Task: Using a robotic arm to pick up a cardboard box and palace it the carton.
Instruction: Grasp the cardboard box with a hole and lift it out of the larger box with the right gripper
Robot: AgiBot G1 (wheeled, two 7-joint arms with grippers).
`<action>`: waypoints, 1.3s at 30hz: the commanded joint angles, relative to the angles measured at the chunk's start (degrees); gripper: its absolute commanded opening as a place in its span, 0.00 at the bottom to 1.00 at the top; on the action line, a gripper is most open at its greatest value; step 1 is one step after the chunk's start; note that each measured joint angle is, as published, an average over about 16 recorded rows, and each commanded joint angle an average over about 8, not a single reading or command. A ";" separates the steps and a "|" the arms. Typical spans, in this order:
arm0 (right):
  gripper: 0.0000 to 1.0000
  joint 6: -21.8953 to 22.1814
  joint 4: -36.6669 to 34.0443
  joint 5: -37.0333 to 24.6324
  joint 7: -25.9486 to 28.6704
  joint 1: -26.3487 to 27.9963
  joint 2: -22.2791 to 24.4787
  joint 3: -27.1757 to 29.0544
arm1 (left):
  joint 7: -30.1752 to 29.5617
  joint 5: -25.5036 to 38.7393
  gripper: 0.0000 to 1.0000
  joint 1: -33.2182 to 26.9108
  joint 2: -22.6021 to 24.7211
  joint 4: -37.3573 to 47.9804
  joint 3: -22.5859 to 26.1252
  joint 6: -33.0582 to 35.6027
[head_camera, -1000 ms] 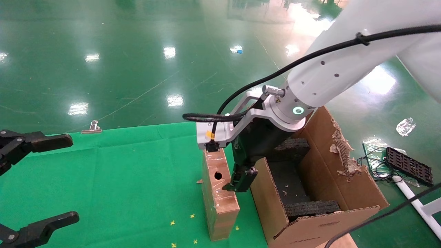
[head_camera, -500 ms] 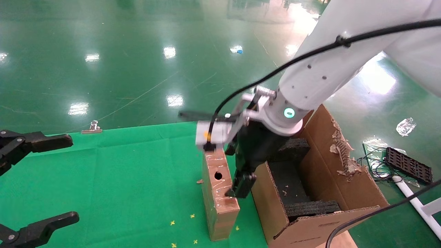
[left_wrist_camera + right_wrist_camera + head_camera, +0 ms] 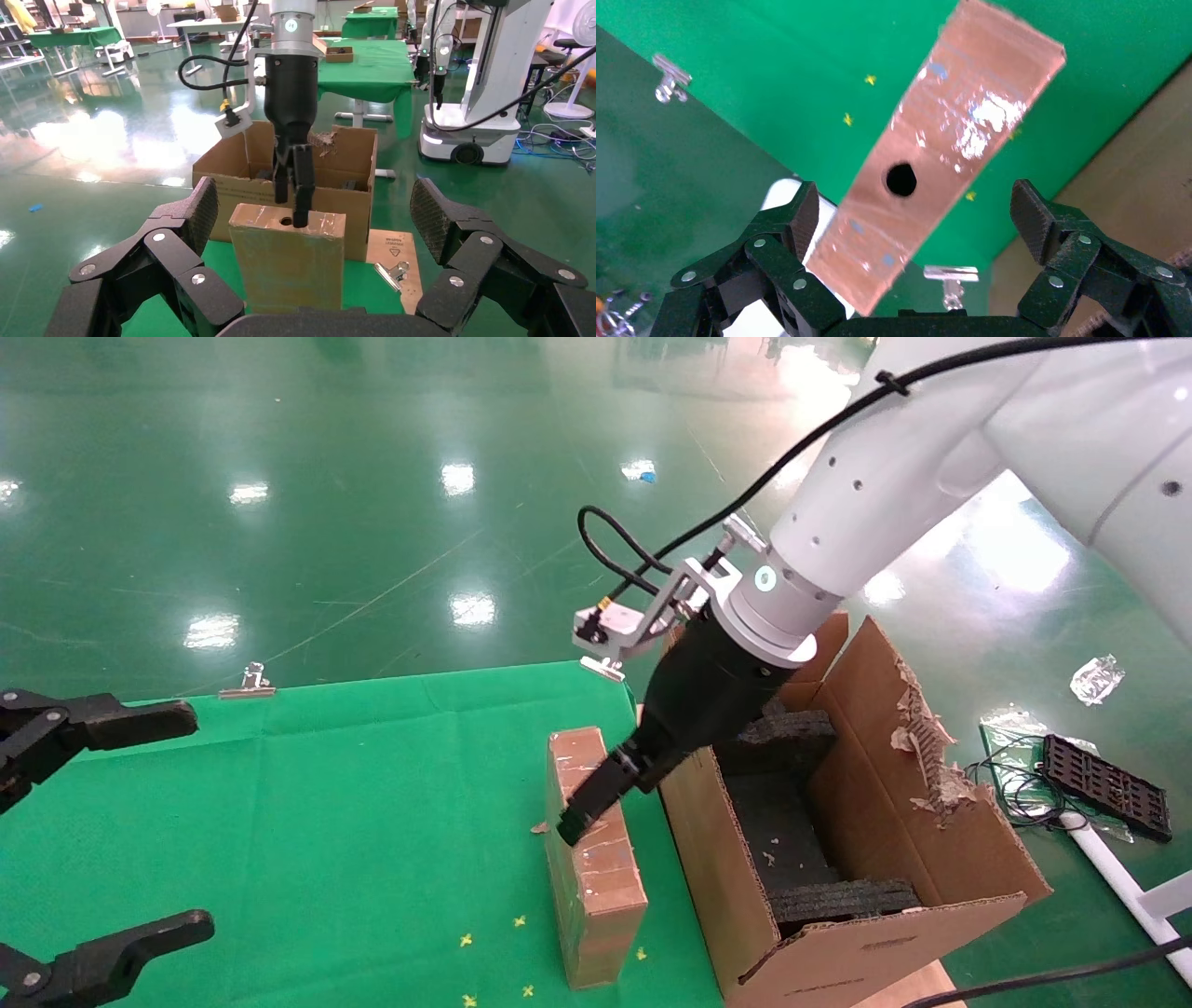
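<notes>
1. The right pincer [image 3: 582,812], on the white robotic arm [image 3: 866,495], hangs tilted over the top face of the cardboard box [image 3: 596,859], near the middle of the box's length.
2. In the right wrist view the pincer's fingers [image 3: 789,225] are spread wide, with the cardboard box [image 3: 940,151] between them and touching neither finger.
3. In the left wrist view the fingertips of the right pincer [image 3: 295,207] reach the top face of the box [image 3: 288,260] beside its round hole [image 3: 284,220]. Contact with the face cannot be confirmed.
4. The cardboard box stands on its long narrow side on the green bench [image 3: 307,822], just beside the near wall of the carton [image 3: 931,840], on the carton's left.
5. The long axis of the box runs level, from the robot outward, roughly parallel to the carton wall next to it.
6. The narrow taped face of the box points up. The round hole [image 3: 901,179] sits in that face, in the half away from the robot.
7. The carton is open at the top, with black foam blocks [image 3: 838,901] inside and a torn flap [image 3: 917,738] on its right side.
8. The left pincer [image 3: 56,840] is parked at the left edge of the bench, well apart from the box, with its fingers [image 3: 176,232] spread and gripping nothing.
</notes>
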 commanded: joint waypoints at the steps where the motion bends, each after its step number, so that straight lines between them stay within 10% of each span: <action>1: 1.00 0.17 -2.72 1.74 -0.55 -0.41 -0.64 -0.47 | 0.00 -0.01 1.00 0.00 0.00 0.00 0.01 0.00; 7: 0.98 0.20 -7.23 2.14 -1.90 -1.67 -4.23 -2.96 | 0.02 -0.02 1.00 -0.01 -0.01 0.00 0.03 -0.01; 12: 0.44 0.31 -9.18 1.57 -2.61 -1.86 -6.52 -5.17 | 0.03 -0.04 0.98 -0.01 -0.02 0.00 0.05 -0.02; 17: 0.00 0.37 -9.86 1.40 -2.86 -1.56 -7.71 -6.79 | 0.04 -0.05 0.54 -0.02 -0.03 0.00 0.07 -0.03; 23: 0.00 0.32 -9.79 2.10 -2.77 -1.38 -8.05 -8.35 | 0.05 -0.07 0.02 -0.02 -0.04 0.00 0.10 -0.04; 39: 0.00 0.63 -9.19 3.87 -3.77 -1.35 -7.78 -11.94 | 0.08 -0.11 0.00 -0.03 -0.07 0.00 0.16 -0.07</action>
